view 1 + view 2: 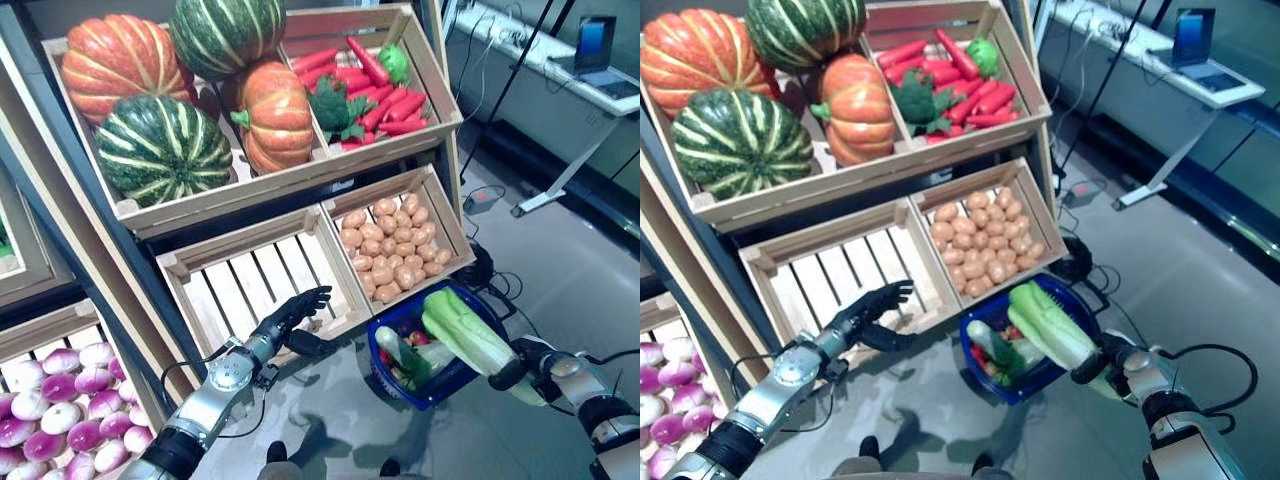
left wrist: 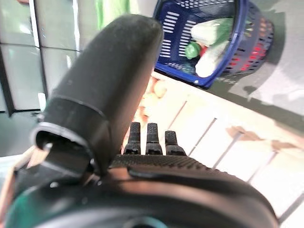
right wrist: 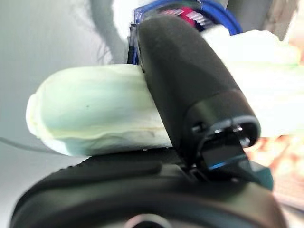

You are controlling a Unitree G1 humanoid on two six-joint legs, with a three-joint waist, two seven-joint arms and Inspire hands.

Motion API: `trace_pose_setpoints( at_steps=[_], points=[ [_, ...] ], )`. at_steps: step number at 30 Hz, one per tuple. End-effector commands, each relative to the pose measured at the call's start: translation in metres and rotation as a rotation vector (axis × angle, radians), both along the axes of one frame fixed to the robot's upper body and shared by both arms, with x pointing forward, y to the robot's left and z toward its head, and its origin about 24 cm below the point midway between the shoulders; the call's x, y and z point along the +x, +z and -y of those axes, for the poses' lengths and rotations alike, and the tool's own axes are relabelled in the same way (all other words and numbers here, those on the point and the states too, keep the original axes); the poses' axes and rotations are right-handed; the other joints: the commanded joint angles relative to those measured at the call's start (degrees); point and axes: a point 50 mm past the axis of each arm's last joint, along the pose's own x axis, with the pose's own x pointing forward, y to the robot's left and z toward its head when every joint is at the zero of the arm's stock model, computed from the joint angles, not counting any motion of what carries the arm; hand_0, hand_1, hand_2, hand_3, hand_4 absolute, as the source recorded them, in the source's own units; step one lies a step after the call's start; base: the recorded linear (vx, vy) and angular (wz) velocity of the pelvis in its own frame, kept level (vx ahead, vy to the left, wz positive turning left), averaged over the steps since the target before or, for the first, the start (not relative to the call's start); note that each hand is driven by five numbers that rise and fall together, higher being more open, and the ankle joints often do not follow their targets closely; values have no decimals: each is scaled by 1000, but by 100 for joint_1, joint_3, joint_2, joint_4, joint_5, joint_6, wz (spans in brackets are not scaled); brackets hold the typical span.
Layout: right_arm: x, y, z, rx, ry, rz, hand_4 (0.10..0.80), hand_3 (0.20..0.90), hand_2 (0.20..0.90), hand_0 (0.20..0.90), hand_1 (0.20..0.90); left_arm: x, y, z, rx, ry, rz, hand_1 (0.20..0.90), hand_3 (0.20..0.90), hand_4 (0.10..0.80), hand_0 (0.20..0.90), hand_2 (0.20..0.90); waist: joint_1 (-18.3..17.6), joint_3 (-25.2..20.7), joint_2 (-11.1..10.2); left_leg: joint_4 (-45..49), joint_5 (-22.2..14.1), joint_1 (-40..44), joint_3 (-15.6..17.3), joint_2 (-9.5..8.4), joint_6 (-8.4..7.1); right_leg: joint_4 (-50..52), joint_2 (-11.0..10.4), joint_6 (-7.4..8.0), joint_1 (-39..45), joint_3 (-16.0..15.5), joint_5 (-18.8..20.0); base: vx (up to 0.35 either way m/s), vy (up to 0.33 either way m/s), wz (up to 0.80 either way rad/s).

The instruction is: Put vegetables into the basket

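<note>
The blue plastic basket (image 1: 392,372) stands on the floor in front of the wooden stand. It holds a pale green and white vegetable (image 1: 398,350) and small red ones (image 1: 418,339). My right hand (image 1: 512,372) is shut on a long pale green cabbage (image 1: 462,332) and holds it over the basket's right rim, leafy end toward the stand. The right wrist view shows the thumb (image 3: 190,85) curled over the cabbage (image 3: 90,114). My left hand (image 1: 292,314) is open and empty at the front edge of the empty slatted crate (image 1: 240,280), left of the basket (image 2: 237,42).
The wooden stand (image 1: 290,180) with its crates rises behind the basket. A crate of small brown round vegetables (image 1: 392,245) sits just above the basket. A desk with a laptop (image 1: 598,45) stands at the far right. Bare grey floor lies right of the basket.
</note>
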Motion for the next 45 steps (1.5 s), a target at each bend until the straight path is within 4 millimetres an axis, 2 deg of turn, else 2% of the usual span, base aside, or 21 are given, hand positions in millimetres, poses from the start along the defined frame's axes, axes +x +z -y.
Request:
trace_pose_setpoints(
  at_steps=[1,4,8,11,13,18,22,24,30,35,36,37,42,45],
  points=[
    [60,66,3,96,-184,392,400,300,300,300,300,39,63,22,-80,-45,325,900,900,800,900,900,230,434,142,655,-559,-179,-242,105,41,819,-278,-183,-349,-121,-100,-379,41,11],
    [66,66,-4,293,-390,529,400,300,300,300,300,50,74,27,-119,7,397,900,900,800,900,900,210,851,372,1219,-652,-640,-380,50,52,1303,-378,-248,-702,-173,-239,-219,51,12],
    [74,67,-14,529,-563,649,400,300,300,300,300,55,80,32,-156,47,438,900,900,800,900,900,159,1172,527,1887,-862,-1026,-433,16,44,1890,-504,-362,-1021,-181,-439,-120,77,3],
    [83,75,-20,705,-701,748,400,300,300,300,300,57,86,39,-197,74,480,900,900,800,900,900,109,1451,645,2640,-1121,-1520,-490,2,-3,2578,-620,-459,-1426,-170,-687,-110,110,4],
    [91,82,-26,816,-761,807,400,300,300,300,300,58,93,45,-231,94,524,900,900,800,900,900,95,1592,729,3088,-1281,-1890,-513,-27,26,3071,-705,-543,-1771,-170,-860,-115,98,7],
    [107,106,-33,1077,-883,935,400,300,300,300,300,58,111,53,-327,160,634,900,900,800,900,900,74,1601,829,4200,-1704,-2991,-625,-103,169,4319,-963,-694,-2923,-111,-1225,-70,23,7],
    [114,120,-34,1184,-957,1001,400,300,300,300,300,57,119,54,-355,174,661,900,900,800,900,900,81,1601,856,4687,-1875,-3480,-691,-138,254,4903,-1091,-736,-3477,-40,-1384,-3,-10,5],
    [118,134,-31,1239,-1024,1063,400,300,300,300,300,54,123,56,-370,175,673,900,900,800,900,900,80,1601,886,5123,-2153,-3800,-736,-173,289,5414,-1172,-674,-3889,116,-1614,44,-37,15],
    [124,171,-20,1225,-1009,1162,400,300,300,300,300,50,131,61,-394,158,707,900,900,800,900,900,75,1601,981,5670,-2286,-4468,-746,-221,367,5995,-1250,-724,-4639,255,-1737,-22,-27,4],
    [126,186,-14,1219,-968,1190,400,300,300,300,300,50,138,61,-412,160,728,900,900,800,900,900,79,1601,1032,6028,-2400,-4844,-793,-273,377,6350,-1247,-737,-5056,350,-1836,-16,-11,0],
    [126,188,-13,1225,-993,1186,438,356,356,356,356,50,140,61,-409,160,737,900,900,800,900,900,77,1601,1032,6041,-2376,-4907,-798,-290,407,6373,-1226,-770,-5129,356,-1814,0,0,0],
    [126,187,-12,1222,-998,1188,800,900,900,900,900,50,140,61,-408,161,738,900,900,800,900,900,79,1601,1029,6083,-2431,-4910,-806,-286,418,6415,-1219,-759,-5144,371,-1851,-16,-35,-4],
    [128,195,-13,1226,-889,1221,800,900,900,900,900,51,143,59,-406,151,739,900,900,800,900,900,113,1601,1013,6327,-2509,-5045,-846,-294,464,6601,-1229,-777,-5285,392,-1884,-16,-37,-3],
    [129,193,-15,1218,-856,1213,800,900,900,900,900,51,144,57,-396,137,739,900,900,800,900,900,108,1601,982,6377,-2529,-5025,-848,-270,465,6615,-1242,-766,-5250,372,-1878,-12,-22,1]
  ],
)
